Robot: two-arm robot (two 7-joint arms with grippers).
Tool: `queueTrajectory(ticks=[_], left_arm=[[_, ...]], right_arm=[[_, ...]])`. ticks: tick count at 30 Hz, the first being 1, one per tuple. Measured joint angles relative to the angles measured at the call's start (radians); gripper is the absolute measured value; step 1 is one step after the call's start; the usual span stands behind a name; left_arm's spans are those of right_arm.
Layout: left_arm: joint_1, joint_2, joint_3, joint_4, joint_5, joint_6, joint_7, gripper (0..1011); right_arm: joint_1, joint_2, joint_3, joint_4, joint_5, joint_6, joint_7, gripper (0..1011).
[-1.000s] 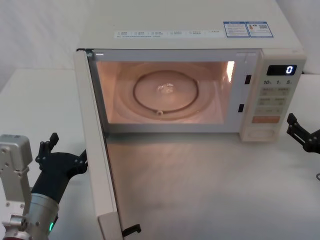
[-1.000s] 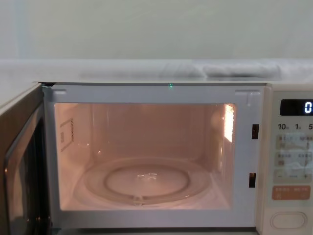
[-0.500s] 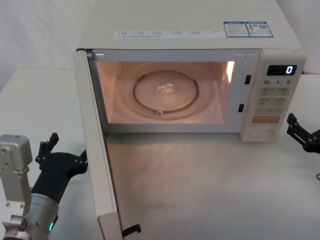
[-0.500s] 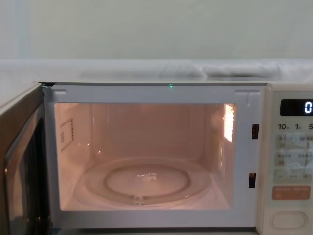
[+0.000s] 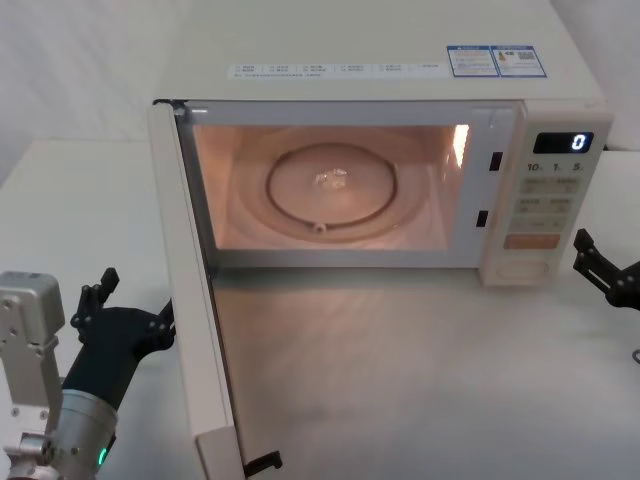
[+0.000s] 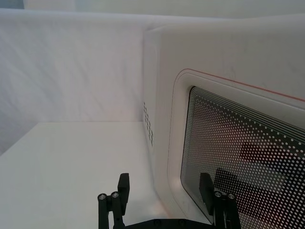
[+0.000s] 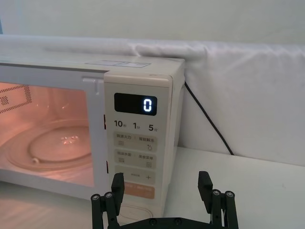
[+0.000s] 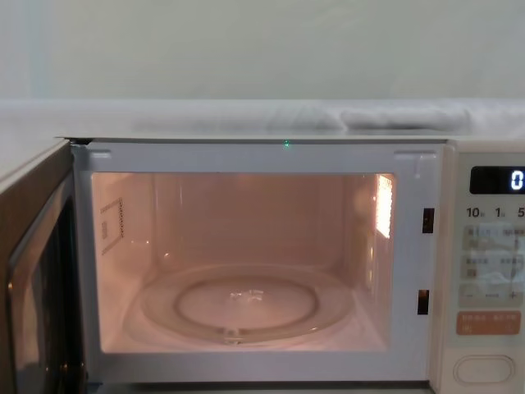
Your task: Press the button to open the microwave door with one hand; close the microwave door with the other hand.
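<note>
The microwave door stands open; display reads "0", with "10", "1", "5" below. The left end effector and right end effector are both released.

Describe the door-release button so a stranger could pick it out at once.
Find the microwave and its control panel to the right of the lit cavity. The button is the lowest key there, just under the orange rectangular key. It is a wide cream-white oval, bigger than every other key.
</note>
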Motion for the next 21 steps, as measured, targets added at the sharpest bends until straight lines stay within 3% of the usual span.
queueTrajectory(ticks=[11,13,14,21], left_arm=[[0.0,0.0,0.0,0.0,0.0,0.0,0.0,722],[0.0,0.0,0.0,0.0,0.0,0.0,0.0,601],[0.0,0.0,0.0,0.0,0.0,0.0,0.0,601],[0.0,0.0,0.0,0.0,0.0,0.0,0.0,353]], right_arm=[[0.0,0.0,0.0,0.0,0.0,0.0,0.0,1002],[0.0,0.0,0.0,0.0,0.0,0.0,0.0,1002],[0.0,0.0,0.0,0.0,0.0,0.0,0.0,1002],[0.0,0.0,0.0,0.0,0.0,0.0,0.0,1002]])
